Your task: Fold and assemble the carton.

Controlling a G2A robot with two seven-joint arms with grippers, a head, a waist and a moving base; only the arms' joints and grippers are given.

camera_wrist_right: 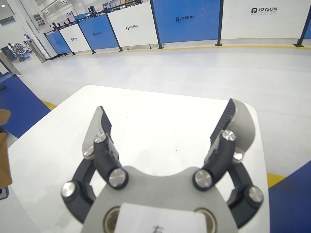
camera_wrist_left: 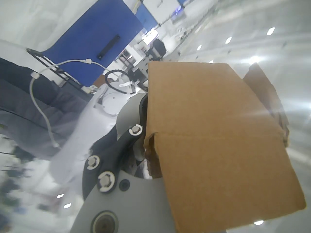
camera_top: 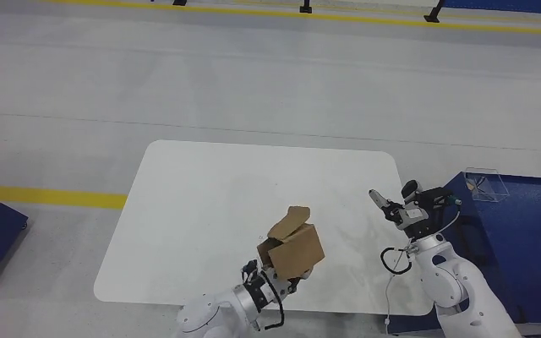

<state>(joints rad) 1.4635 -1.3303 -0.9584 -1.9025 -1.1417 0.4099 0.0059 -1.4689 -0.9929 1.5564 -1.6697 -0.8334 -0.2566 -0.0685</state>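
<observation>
**Carton.** The brown corrugated carton (camera_top: 292,245) is partly erected and sits tilted over the near edge of the white worktop (camera_top: 211,194). It appears to be carried off the surface. One flap stands loose at its top.

**Left hand.** The left hand (camera_top: 275,284) is directly beneath the carton and grips it by a lower edge of the board. In my judgement the box is being turned and lowered to be set down on the worktop.

**Right hand.** The right hand (camera_top: 382,203) is over the right margin of the worktop, well apart from the carton. It is spread wide and has nothing in it. I judge that it is waiting there open while the left hand sets the carton down.

**Top view.** This view alone gives the layout: the gap between the two hands and the raised flap.

**Left wrist view.**
- The carton (camera_wrist_left: 218,134) shows a plain side panel with a crease across it and a ragged corner at the grip.
- One finger (camera_wrist_left: 132,115) lies against the board's edge.
- The opposing finger is hidden behind the panel, so the clamp is inferred, not seen.

**Right wrist view.**
- This view confirms the right hand (camera_wrist_right: 165,112) is wide open, with both ribbed pads bare.
- Bare worktop (camera_wrist_right: 150,93) lies beyond the hand.
- A sliver of the carton (camera_wrist_right: 4,151) shows at the frame's edge.
</observation>
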